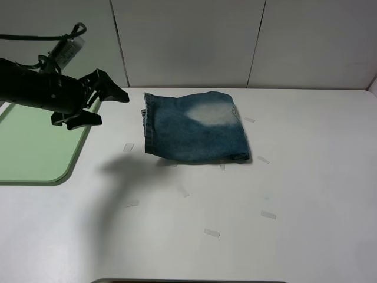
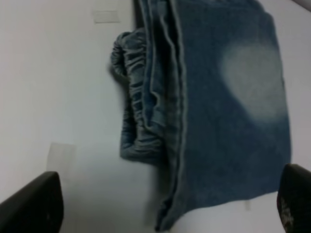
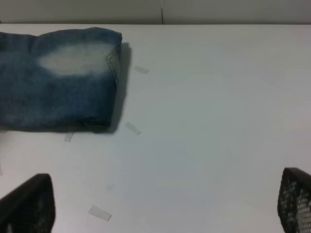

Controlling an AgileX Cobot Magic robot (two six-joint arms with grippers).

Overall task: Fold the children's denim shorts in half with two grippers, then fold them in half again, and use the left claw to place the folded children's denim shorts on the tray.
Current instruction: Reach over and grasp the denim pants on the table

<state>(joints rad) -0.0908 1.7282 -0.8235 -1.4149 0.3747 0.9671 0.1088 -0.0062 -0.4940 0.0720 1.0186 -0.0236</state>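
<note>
White surface [image 1: 294, 194] carries the pale green plastic tray [image 1: 29, 153] at its left edge. The folded blue denim shorts [image 1: 194, 132] lie mid-back, off it. The black left claw [image 1: 113, 109] gapes empty beside them, seemingly for pickup. The right claw [image 3: 163, 208] is wide and empty.

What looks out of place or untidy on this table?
Only small things. The folded denim shorts are not squared up: the gathered waistband bulges out past the stacked edges on the side facing the tray. Short strips of clear tape dot the table. Nothing looks spilled or damaged.
</note>
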